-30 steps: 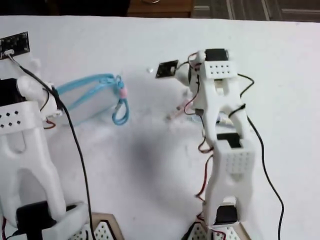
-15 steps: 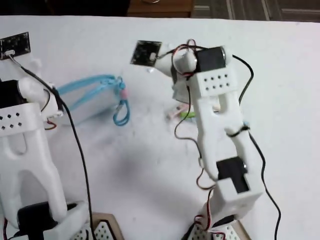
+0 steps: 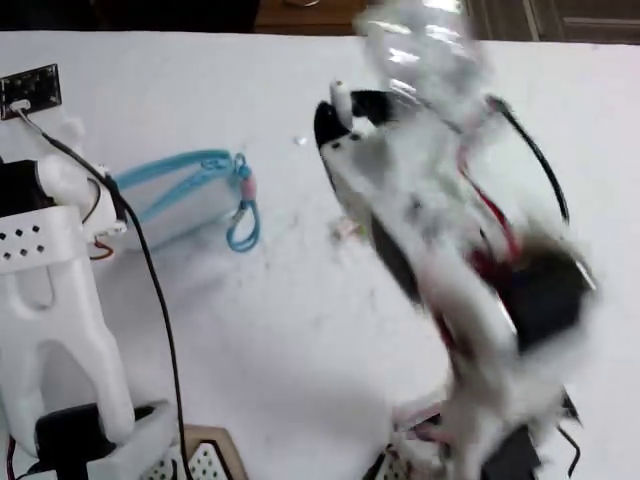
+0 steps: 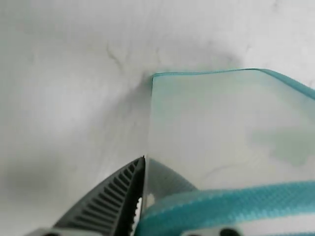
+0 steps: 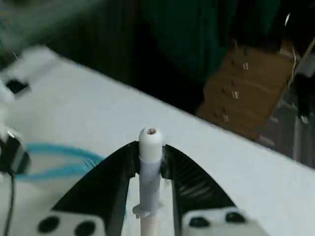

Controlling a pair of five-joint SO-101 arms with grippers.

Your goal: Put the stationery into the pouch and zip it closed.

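Gripping a white pen (image 5: 149, 147) between clenched black jaws, the right gripper (image 5: 149, 152) is raised above the table (image 3: 280, 330), with the pen's rounded tip poking out past the jaw tips. In the high view the right arm (image 3: 440, 240) rears up over the right half of the table, the pen and jaws at its far end.

The pouch (image 3: 185, 200), clear with a bright blue zip band, lies flat on the left side of the table, well apart from the pen. A blue loop (image 3: 243, 225) and a small pink bead (image 3: 247, 185) hang at the end nearest the table's middle. The left gripper (image 4: 142, 196) has its toothed jaws clamped on the pouch's clear edge, just beside the zip band, at the end closest to the left arm (image 3: 50, 260).

The table is covered in a white, slightly creased sheet. A small pinkish item (image 3: 345, 228) rests on it beside the right arm, too indistinct to identify. Beyond the far edge stands dark wooden furniture (image 3: 320, 15). The right wrist view takes in brown boxes or drawers (image 5: 246, 93) and a dark green backdrop (image 5: 197, 44).
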